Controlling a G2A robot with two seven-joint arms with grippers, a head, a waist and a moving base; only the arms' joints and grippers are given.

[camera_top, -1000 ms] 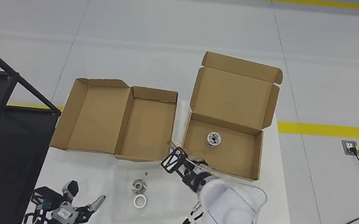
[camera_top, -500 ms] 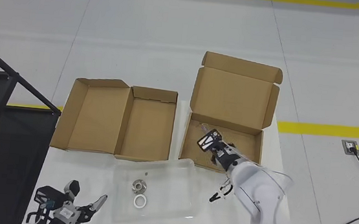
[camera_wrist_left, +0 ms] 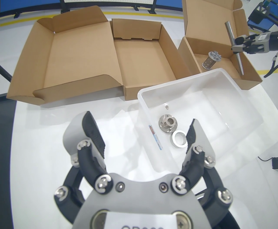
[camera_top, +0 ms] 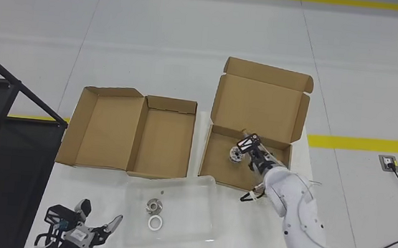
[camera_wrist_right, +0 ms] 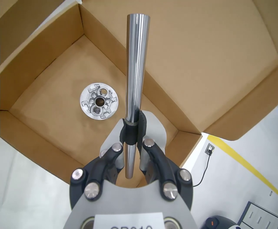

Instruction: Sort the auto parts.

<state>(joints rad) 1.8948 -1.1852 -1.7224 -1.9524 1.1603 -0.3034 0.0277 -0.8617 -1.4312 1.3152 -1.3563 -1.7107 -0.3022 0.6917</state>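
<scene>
step: placing — my right hand (camera_wrist_right: 133,122) clamps the steel rod (camera_wrist_right: 135,65) over the right box (camera_wrist_right: 60,71) | left hand (camera_wrist_left: 140,119) wide | next: lower rod beside the hub (camera_wrist_right: 99,103), release

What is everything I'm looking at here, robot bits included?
left box: one, brown, open, back left of the table
right box: one, brown, open, beside it
cylinder part: one, silver, in the right box
rod: one, silver, held above the right box
bin: one, clear, in front of the boxes
flanged hub: one, silver, in the bin
ring: one, silver, beside the hub
tiny piece: one, grey, in the bin
table: one, white
right tool: one, black-fingered, shut on the rod
left tool: one, black-fingered, open, near the bin
</scene>
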